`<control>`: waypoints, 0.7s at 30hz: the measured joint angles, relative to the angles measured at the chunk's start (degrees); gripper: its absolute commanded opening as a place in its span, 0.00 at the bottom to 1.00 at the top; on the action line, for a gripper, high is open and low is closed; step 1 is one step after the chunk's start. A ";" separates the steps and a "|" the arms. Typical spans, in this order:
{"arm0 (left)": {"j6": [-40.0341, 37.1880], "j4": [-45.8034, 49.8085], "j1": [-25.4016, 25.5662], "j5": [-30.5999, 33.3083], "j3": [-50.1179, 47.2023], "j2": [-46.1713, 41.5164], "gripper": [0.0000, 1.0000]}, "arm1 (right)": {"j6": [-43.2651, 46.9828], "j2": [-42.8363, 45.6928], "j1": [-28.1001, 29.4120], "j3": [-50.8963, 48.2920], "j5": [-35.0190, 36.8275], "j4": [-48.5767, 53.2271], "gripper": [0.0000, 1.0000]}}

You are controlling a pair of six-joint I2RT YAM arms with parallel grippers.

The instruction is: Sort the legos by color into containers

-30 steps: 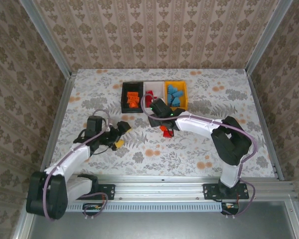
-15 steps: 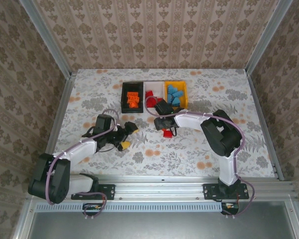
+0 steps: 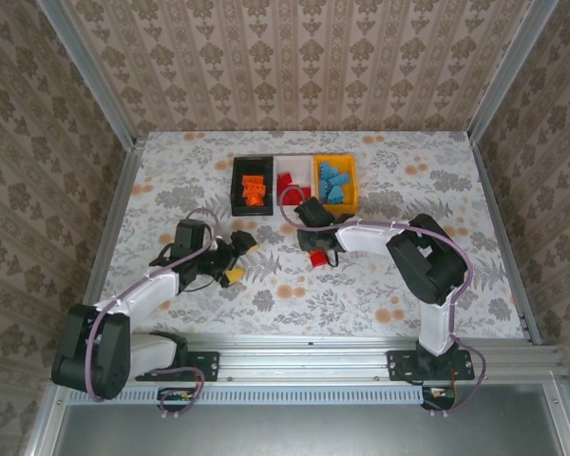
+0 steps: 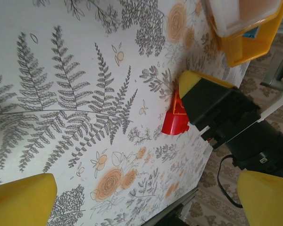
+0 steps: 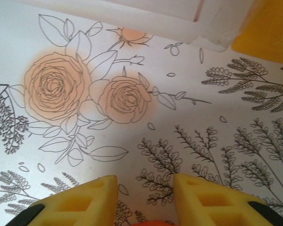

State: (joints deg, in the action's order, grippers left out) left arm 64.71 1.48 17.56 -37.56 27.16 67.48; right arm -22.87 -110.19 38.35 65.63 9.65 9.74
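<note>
While right claw (image 5: 142,182) straddles red lego (image 4: 174,123), fingers narrowly apart, grip unclear; left claw (image 4: 146,186) wide open.

bins (image 3: 355,186) crowd the rear; table (image 3: 456,195) sides open.

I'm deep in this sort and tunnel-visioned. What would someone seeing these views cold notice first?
Three bins stand in a row at the table's far middle: black bin holding orange bricks, white bin holding red bricks, yellow bin holding blue bricks. Just in front, the right gripper sits low over a red brick on the table, jaws either side. The left gripper hovers wide open further left.
</note>
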 measured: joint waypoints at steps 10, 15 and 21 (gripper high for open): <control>-1.92 3.85 -4.57 -0.26 -1.03 -6.36 1.00 | -1.40 -0.02 0.50 2.03 0.35 0.35 0.53; -2.82 5.64 -5.68 -0.68 -1.73 -7.96 1.00 | -0.20 0.00 0.72 2.45 0.42 1.79 0.64; -3.19 5.81 -6.05 -1.16 -3.63 -9.27 1.00 | 3.85 0.44 0.94 1.55 -1.79 4.76 0.65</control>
State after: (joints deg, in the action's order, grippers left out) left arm 61.52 7.29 11.51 -38.72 23.53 58.22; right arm -19.03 -109.75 39.29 67.18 7.86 14.50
